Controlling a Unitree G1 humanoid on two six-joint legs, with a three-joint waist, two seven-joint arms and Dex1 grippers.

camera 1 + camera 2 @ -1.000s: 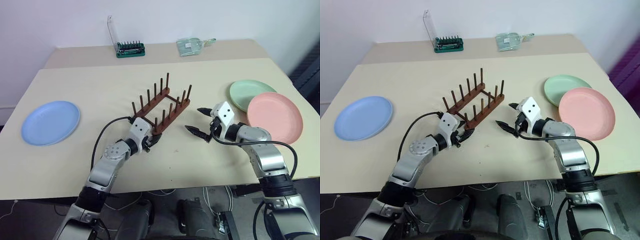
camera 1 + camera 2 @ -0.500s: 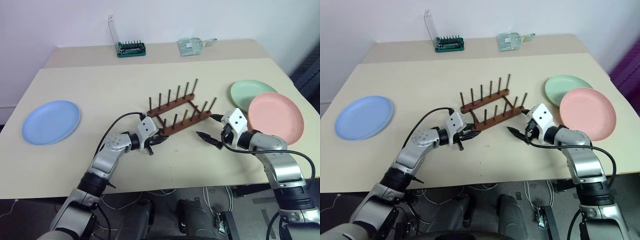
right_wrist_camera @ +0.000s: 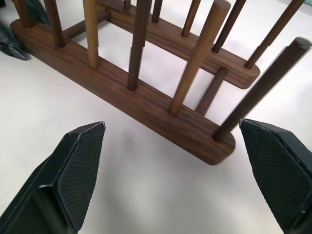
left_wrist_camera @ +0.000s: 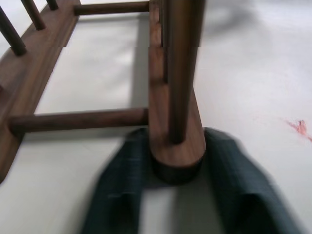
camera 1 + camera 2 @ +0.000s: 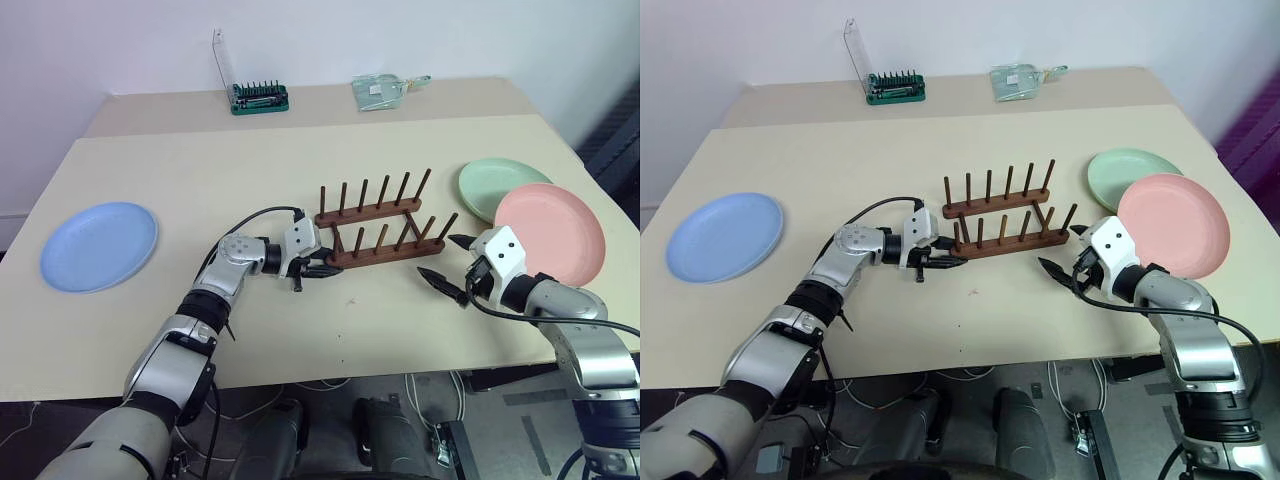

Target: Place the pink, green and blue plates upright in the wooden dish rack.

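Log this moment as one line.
rack: empty, upright | left gripper: fingers at rack's end | right gripper: open beside rack | plates: flat on table

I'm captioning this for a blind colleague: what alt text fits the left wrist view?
The near end of the dark brown wooden dish rack, one upright peg rising from its rail, sits between the left gripper's two black fingers on a pale beige tabletop. The second rail runs alongside, joined by crossbars.

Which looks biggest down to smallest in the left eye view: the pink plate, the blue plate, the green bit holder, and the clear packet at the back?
1. Pink plate and blue plate: alike, can't rank.
2. Clear packet.
3. Green bit holder, slightly smaller; both sit farther back, so unsure.
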